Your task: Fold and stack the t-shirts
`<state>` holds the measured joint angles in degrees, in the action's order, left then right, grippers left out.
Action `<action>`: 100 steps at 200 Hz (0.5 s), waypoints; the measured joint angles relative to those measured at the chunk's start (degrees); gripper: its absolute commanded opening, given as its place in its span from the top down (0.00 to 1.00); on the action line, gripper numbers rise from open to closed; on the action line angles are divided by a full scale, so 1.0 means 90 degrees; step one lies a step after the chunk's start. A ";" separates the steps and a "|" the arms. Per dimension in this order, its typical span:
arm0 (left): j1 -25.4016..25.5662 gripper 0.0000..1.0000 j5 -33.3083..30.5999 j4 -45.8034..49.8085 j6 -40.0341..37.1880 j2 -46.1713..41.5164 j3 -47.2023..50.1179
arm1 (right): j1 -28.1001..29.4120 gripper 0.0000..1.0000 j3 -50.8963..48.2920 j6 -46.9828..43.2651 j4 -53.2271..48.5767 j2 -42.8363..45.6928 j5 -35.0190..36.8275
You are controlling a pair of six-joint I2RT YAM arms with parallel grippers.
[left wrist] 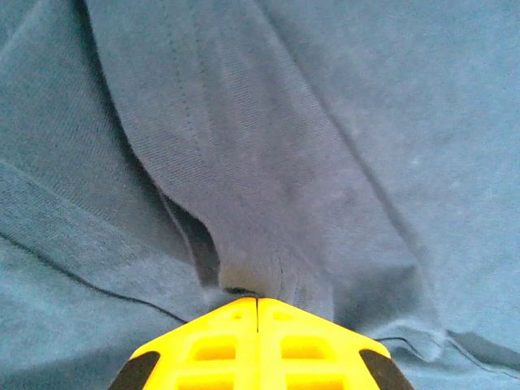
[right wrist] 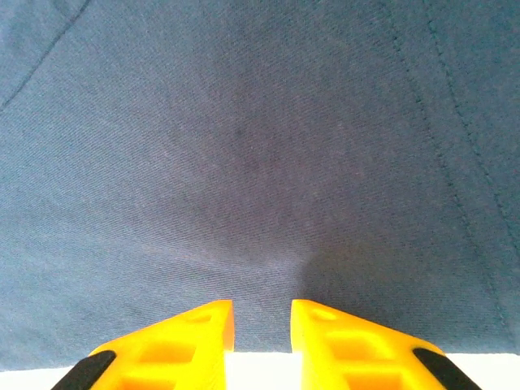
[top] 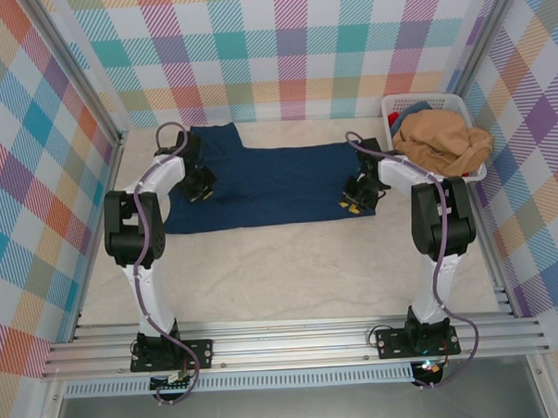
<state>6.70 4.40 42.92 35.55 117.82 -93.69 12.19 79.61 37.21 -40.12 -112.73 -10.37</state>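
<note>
The dark navy t-shirt (top: 273, 183) lies spread flat across the far half of the table. My left gripper (top: 201, 185) sits on its left part, near the sleeve. In the left wrist view the yellow jaws of the left gripper (left wrist: 257, 301) are pressed together on a raised fold of the navy t-shirt (left wrist: 268, 203). My right gripper (top: 357, 199) is at the shirt's right near edge. In the right wrist view the right gripper (right wrist: 262, 315) stands open with the hem of the navy t-shirt (right wrist: 244, 162) lying flat between its fingers. The tan-orange t-shirt (top: 440, 139) is bunched in the basket.
The white slotted basket (top: 424, 98) stands at the back right against the wall, with some blue and red cloth under the tan shirt. Checked walls close in the table on three sides. Bare pale tabletop (top: 282, 274) stretches between the shirt and the arm bases.
</note>
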 measured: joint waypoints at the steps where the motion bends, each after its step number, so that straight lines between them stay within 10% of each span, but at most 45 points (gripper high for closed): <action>1: 0.0000 1.00 0.0000 0.0007 0.0000 0.0002 -0.0017 | 0.0000 0.75 0.0000 0.0002 0.0000 0.0000 0.0000; 100: 0.0308 0.98 0.0117 0.0486 -0.0155 0.1450 -0.2295 | 0.0000 0.76 0.0015 -0.0017 -0.0141 0.0000 -0.0002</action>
<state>9.47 5.45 47.29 34.15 130.87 -114.34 12.19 79.75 37.06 -41.39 -112.73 -10.39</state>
